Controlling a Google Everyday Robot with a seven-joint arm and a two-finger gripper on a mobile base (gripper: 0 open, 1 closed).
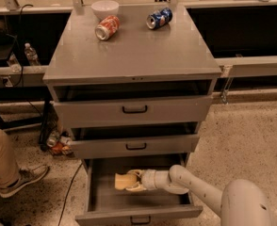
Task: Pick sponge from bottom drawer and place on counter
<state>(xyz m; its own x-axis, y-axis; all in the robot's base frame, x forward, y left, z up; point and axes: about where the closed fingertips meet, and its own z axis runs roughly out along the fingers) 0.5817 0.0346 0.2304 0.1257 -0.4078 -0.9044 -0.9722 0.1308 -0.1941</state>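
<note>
The bottom drawer (138, 214) of the grey cabinet stands pulled out. Inside it, toward the left, is the pale yellow-tan sponge (120, 181). My gripper (132, 181) reaches into the drawer from the right, and its cream fingers (135, 174) close around the sponge's right end. My arm (195, 187) runs out over the drawer's right side to the lower right. The counter (134, 55) is the flat grey cabinet top above. The sponge's underside is hidden, so I cannot tell whether it rests on the drawer floor.
On the counter's back edge lie a red can (107, 28) and a blue can (158, 18), with a white bowl (105, 7) behind them. The top drawer (134, 109) and middle drawer (136, 146) are slightly open. A person's leg and shoe (23, 178) are at the left, and floor clutter (58, 142) lies beside the cabinet.
</note>
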